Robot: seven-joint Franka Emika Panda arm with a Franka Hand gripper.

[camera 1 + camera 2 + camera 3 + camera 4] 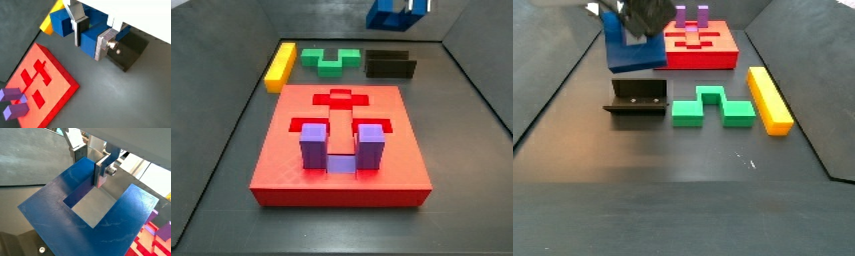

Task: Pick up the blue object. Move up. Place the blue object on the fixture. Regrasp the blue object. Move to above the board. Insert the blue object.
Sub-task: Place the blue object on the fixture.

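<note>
My gripper (91, 41) is shut on the dark blue U-shaped object (63, 22), its silver fingers clamping one prong. In a wrist view the gripper (91, 165) grips the blue object (60, 203) with the notch open between the prongs. In both side views the gripper (640, 20) holds the blue object (633, 52) in the air, above the black fixture (637, 100); the object (388, 14) shows at the frame's top over the fixture (389, 65). The red board (291, 150) with its cross recess lies beyond.
A purple U-shaped block (338, 145) stands in the board's recess. A green block (714, 107) lies beside the fixture, and a yellow bar (767, 98) beside that. Dark sloped walls ring the floor.
</note>
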